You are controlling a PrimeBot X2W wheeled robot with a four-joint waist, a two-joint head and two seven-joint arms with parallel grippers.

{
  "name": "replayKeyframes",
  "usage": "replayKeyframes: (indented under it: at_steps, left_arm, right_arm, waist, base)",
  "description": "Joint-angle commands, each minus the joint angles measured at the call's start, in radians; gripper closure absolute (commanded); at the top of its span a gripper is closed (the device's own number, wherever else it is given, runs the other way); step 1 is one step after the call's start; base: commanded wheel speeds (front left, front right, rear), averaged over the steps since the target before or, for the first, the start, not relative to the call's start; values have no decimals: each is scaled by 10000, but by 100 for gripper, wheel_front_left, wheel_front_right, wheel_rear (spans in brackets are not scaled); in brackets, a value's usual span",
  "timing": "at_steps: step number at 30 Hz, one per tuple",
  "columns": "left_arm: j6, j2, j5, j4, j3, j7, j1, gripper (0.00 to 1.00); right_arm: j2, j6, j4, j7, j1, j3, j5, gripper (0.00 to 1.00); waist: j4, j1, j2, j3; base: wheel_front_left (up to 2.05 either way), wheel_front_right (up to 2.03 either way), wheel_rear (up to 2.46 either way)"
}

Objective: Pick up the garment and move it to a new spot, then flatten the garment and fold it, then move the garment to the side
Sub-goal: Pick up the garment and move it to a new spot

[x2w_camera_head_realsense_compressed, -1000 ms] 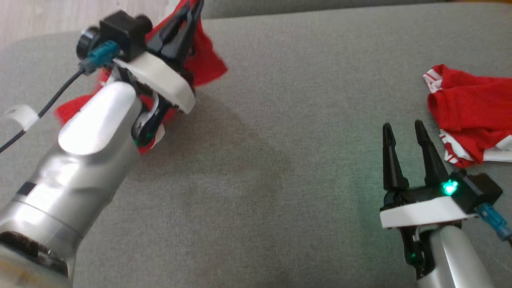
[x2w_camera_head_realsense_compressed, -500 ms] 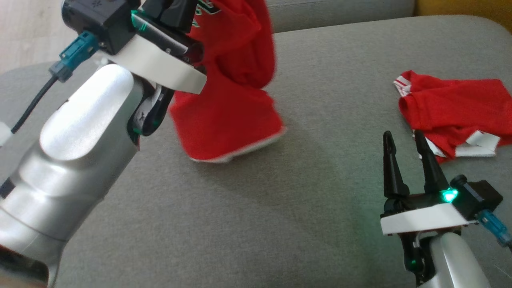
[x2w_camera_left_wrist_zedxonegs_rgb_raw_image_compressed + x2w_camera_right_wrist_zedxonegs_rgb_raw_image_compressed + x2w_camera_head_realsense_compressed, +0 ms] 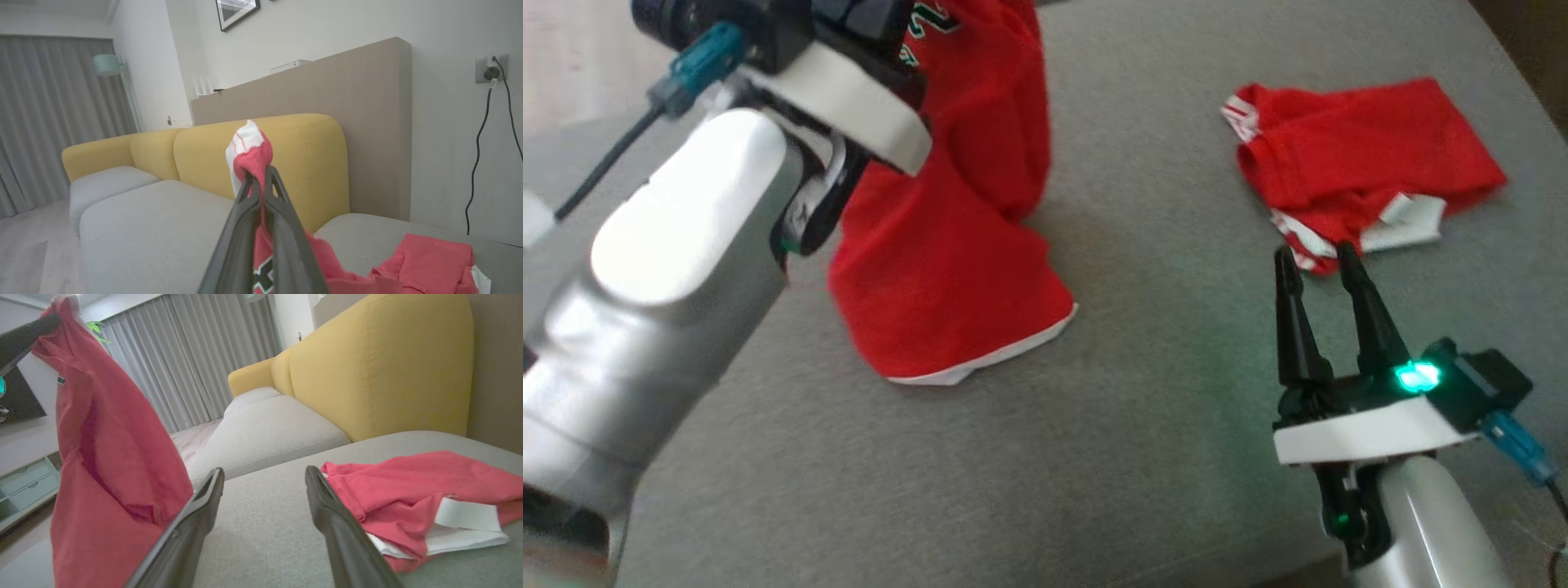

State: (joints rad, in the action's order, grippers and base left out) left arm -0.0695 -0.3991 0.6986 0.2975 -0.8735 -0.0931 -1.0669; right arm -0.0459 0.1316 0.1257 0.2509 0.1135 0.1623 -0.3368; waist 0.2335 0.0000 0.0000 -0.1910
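1. The garment (image 3: pixel 947 245) is red with a white hem and printed lettering near the top. It hangs from the left gripper over the left part of the sofa seat. Its upper part is raised, and its hem hangs smooth and spread.
2. The left gripper (image 3: pixel 261 175) has its jaws closed on a bunch of the garment's fabric. In the left wrist view, a red and white tuft pokes out past the fingertips.
3. The right gripper (image 3: pixel 1319 261) sits at the lower right, low over the seat. Its jaws are spread wide and hold nothing.
4. Its fingers point at the other garment (image 3: pixel 1364 171), and the tips are right by that garment's white-trimmed edge. Whether they touch it cannot be told.
5. The other garment is also red with white trim. It lies loosely bunched on the right of the seat, well apart from the hanging one.
6. The sofa (image 3: pixel 1176 441) has grey cushions and a yellow backrest (image 3: pixel 310 155).
7. The left wrist view shows a grey curtain (image 3: pixel 41 122) and a pale teal lamp (image 3: pixel 106 65) at the left. At the right, a black cable (image 3: pixel 476 155) drops from a wall socket.
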Motion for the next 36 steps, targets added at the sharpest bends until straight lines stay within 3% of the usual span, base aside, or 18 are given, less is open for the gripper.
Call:
replayKeyframes:
  at_steps: [1,5,6,7,14,23,28,36]
  left_arm:
    - [71,-126,-123,78,340,58,-871,100]
    - [479,363,-309,1412,59,-106,-1406,100]
    - [605,505,-359,1786,-10,-214,-1534,59]
    - [717,633,-418,2188,-90,-303,-1644,0]
    - [1357,1249,-559,4298,-451,-857,-2038,0]
    - [1625,1114,-594,4915,-445,-1562,-1601,0]
    - [1220,707,-626,4186,57,-1676,-389,0]
    - [-146,268,-934,1105,2122,-1684,3643,0]
  right_arm:
    - [-43,-9,-412,109,462,335,-117,0]
    - [-43,-9,-517,109,640,591,-376,0]
    - [-43,-9,-536,109,667,626,-426,0]
    - [-43,-9,-550,109,686,650,-467,0]
    - [-43,-9,-562,109,678,597,-504,0]
    - [-43,-9,-438,109,522,337,6,0]
    - [-43,-9,-316,109,321,-19,398,0]
    - [-43,-9,-93,109,-262,-687,837,0]
  waist:
    - [739,0,0,-659]
    - [1255,0,0,-1066]
    - [1336,0,0,-1137]
    - [1394,0,0,-1185]
    - [1299,0,0,-1196]
    - [141,0,0,-585]
    - [-725,0,0,-34]
    - [-2117,0,0,835]
  base:
    - [0,0,0]
    - [0,0,0]
    - [0,0,0]
    - [0,0,0]
    - [0,0,0]
    - [0,0,0]
    - [0,0,0]
    - [0,0,0]
